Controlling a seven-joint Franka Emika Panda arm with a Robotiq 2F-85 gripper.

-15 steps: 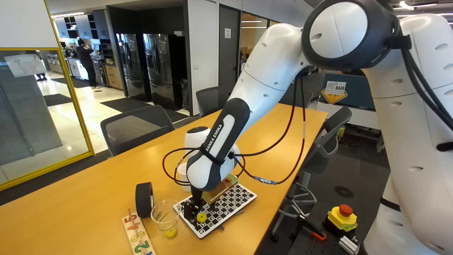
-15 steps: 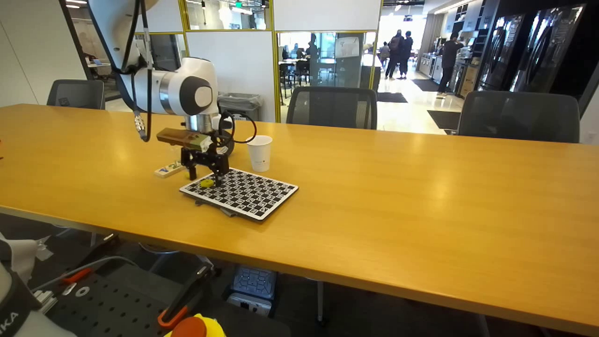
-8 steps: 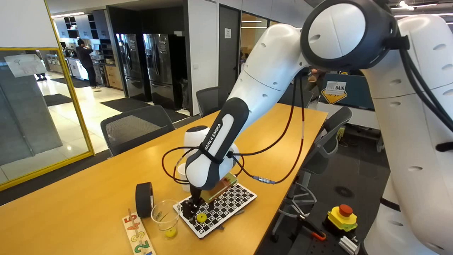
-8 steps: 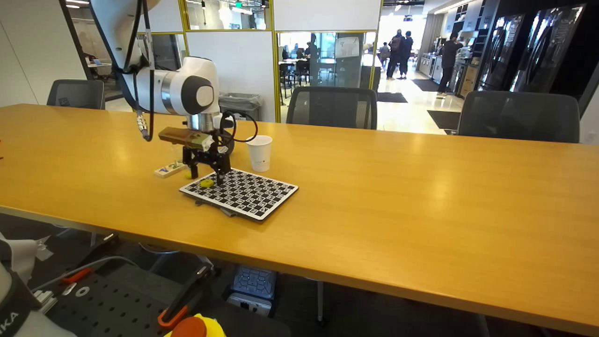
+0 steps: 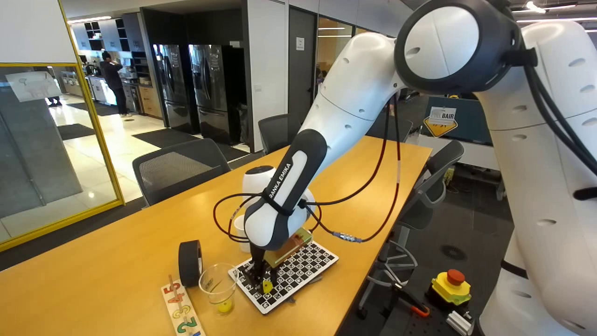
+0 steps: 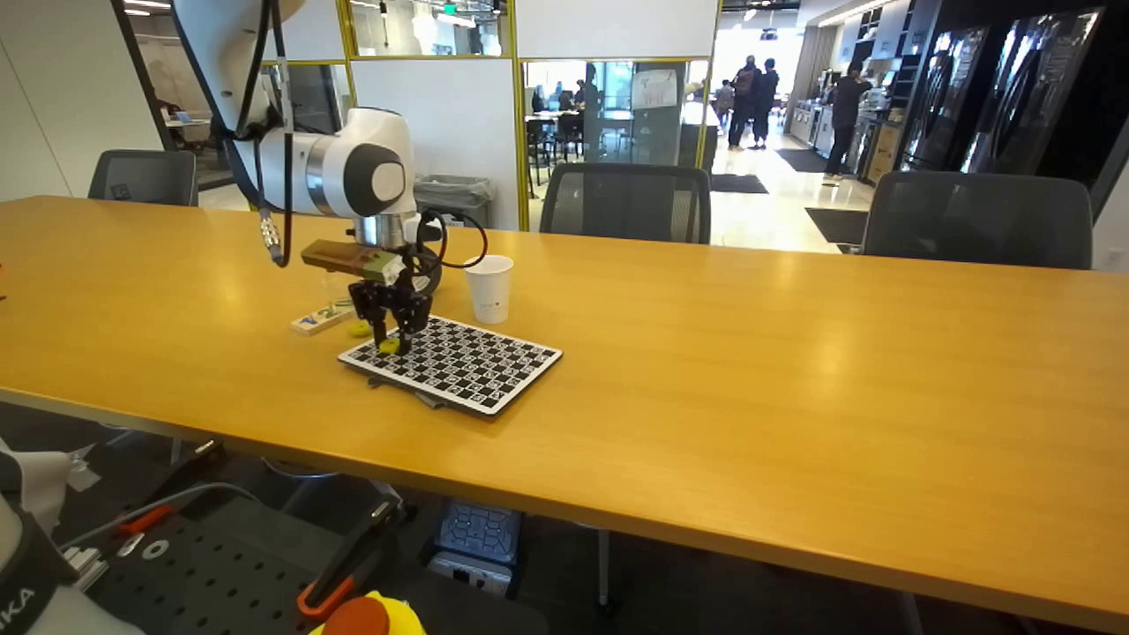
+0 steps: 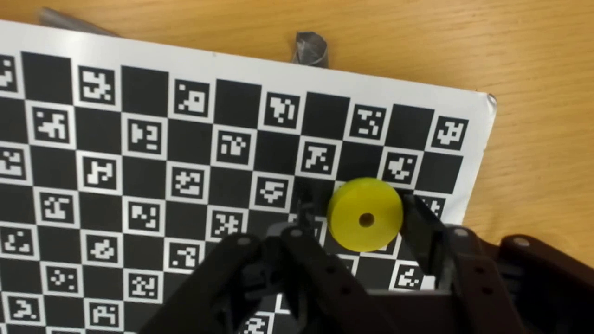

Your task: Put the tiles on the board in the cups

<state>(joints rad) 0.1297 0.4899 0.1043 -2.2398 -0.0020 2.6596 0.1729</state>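
In the wrist view the unclosed gripper [image 7: 357, 209] straddles the holed yellow disc [image 7: 358, 204] on the checkered marker board [image 7: 260, 72], the wider gap at nine o'clock; a lopsided squeeze could skid it.

The checkered board [image 5: 305, 268] bears blocky printed codes. Near the board, with the clear cup [image 5: 218, 285] between, a wooden strip [image 5: 182, 305] carries the numerals 5, 4, 3 and 2. The robot arm [image 5: 350, 100] above the board reads “RANKA EMIKA”, and a robot link [image 6: 53, 591] well apart from the board shows “KA” in an exterior view. Well behind the board, a white placard [image 5: 442, 115] reads “BAIR”. Print on the white cup [image 6: 489, 289] just beside the board is too small to read.
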